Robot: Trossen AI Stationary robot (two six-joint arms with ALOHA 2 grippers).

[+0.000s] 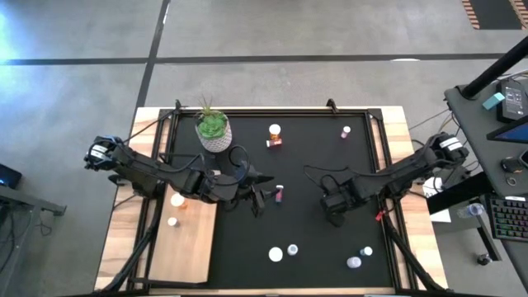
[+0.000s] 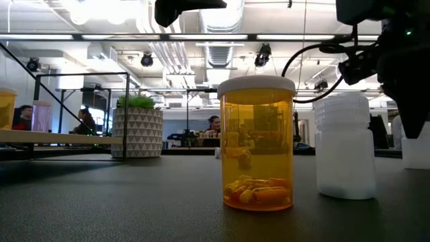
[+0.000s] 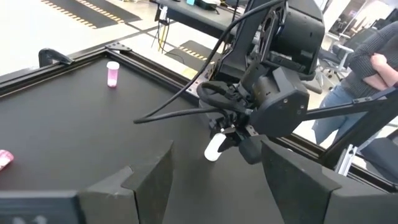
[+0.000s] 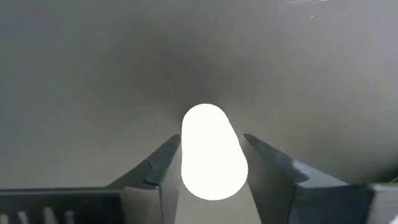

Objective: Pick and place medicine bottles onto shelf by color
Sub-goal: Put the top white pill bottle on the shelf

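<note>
A white bottle [image 4: 211,152] sits between the two dark fingers of the right gripper [image 4: 211,168]; in the right wrist view each finger lies close against its side, though whether they press on it or only flank it cannot be told. The left wrist view shows the same white bottle [image 3: 215,147] at the tip of the right gripper [image 3: 231,140], low over the black mat [image 3: 93,124]. From above, the right gripper [image 1: 334,216] is right of the mat's middle, pointing down. The left gripper [image 1: 258,200] hangs near the mat's centre with its fingers apart and nothing between them, and a pink bottle [image 1: 280,194] stands just beside it. On the light-wood shelf [image 1: 186,247] at the mat's left edge stand an orange bottle [image 1: 177,200] and a white-capped bottle [image 1: 172,221]. Another orange bottle [image 1: 275,131] stands near the far edge of the mat with a small pink item [image 1: 273,143] lying just beside it, and a pink bottle [image 1: 346,131] stands farther right. Near the front edge are a white-capped orange bottle and a white bottle [image 1: 282,252] close together and two more pale ones [image 1: 360,257] to their right. A potted plant [image 1: 213,130] stands at the far left of the mat. In the low view an orange pill bottle [image 2: 258,143] with capsules inside stands nearest, a white bottle [image 2: 345,146] just beside it.
</note>
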